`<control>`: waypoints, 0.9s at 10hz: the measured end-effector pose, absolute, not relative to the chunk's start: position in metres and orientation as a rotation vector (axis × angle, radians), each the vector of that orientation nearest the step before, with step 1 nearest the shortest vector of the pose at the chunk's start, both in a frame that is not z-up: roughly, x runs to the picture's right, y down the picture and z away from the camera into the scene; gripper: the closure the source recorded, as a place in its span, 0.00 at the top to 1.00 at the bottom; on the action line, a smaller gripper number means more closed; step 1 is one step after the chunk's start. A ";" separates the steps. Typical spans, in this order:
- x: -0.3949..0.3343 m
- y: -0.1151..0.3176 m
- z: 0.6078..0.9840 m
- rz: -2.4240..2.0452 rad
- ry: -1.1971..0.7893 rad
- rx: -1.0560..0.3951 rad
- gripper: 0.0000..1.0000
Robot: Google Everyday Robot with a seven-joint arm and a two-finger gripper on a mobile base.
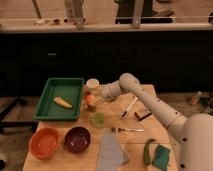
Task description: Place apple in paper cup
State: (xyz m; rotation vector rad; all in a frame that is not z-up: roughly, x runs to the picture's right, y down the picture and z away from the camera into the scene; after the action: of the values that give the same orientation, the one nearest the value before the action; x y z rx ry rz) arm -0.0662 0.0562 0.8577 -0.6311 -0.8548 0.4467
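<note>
The apple (pixel 89 100), small and orange-red, is at the tip of my gripper (pixel 93 99), just in front of the paper cup (pixel 92 84) and right of the green tray. The cup is pale cream, upright, at the table's back edge. The gripper reaches in from the right along the white arm (pixel 150 102) and is shut just above the apple, not holding it, beside the cup. The cup's inside is visible.
A green tray (pixel 52 112) holds an elongated yellow item (pixel 62 102). A small green cup (pixel 98 119) stands just in front of the apple. An orange bowl (pixel 44 141), a maroon bowl (pixel 77 138), a grey cloth (pixel 111 152), a fork (pixel 127 130) and a teal sponge (pixel 161 156) lie nearer.
</note>
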 end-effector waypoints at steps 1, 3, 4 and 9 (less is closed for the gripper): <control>-0.066 0.057 0.858 0.446 -0.855 -0.633 0.00; -0.066 0.058 0.857 0.443 -0.852 -0.636 0.00; -0.066 0.059 0.857 0.442 -0.850 -0.639 0.00; -0.068 0.050 0.846 0.422 -0.837 -0.636 0.00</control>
State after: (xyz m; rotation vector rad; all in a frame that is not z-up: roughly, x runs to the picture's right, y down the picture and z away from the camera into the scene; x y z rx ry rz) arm -0.0676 0.0502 0.8462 -0.6361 -0.8374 0.4217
